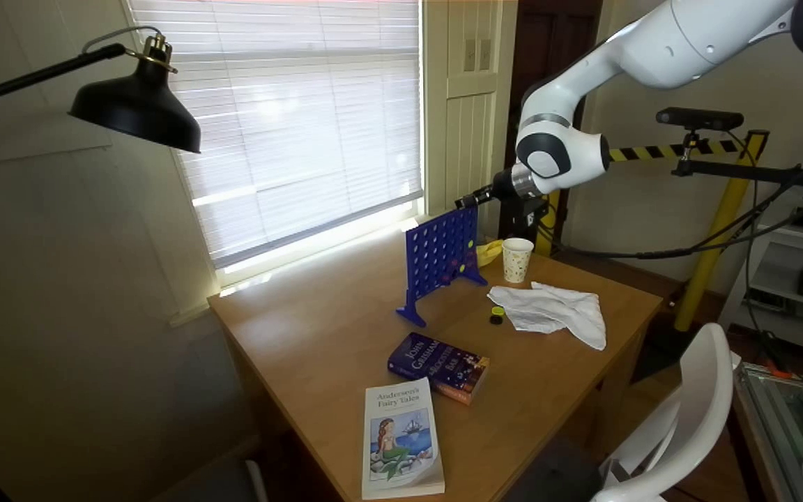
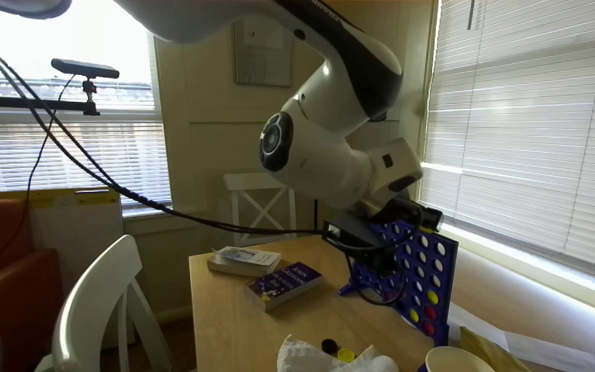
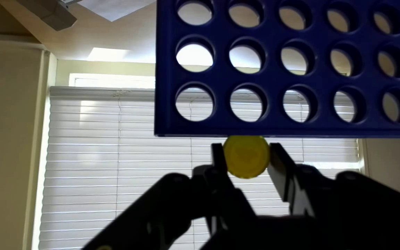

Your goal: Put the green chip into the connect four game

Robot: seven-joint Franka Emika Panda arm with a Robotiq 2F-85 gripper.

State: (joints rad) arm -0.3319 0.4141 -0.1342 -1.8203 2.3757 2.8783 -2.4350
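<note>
Chip (image 3: 246,157), yellow: held on edge in the gripper (image 3: 247,150), jaws against its rim, parted by its width; located at the top edge of the connect four game (image 1: 441,254), in line with the second column from the end nearer the cup (image 1: 517,259); entry into slot not discernible. Game: blue, upright, near the surface (image 1: 318,300) edge by the window (image 1: 297,125); red counters (image 2: 430,312) and yellow counters (image 2: 433,297) in lower rows. Cloth (image 1: 551,312), white: toward the right corner in an exterior view; yellow disc (image 2: 345,355), dark disc (image 2: 329,346) just beside. Pale book (image 2: 248,257): near the far left corner in an exterior view.
</note>
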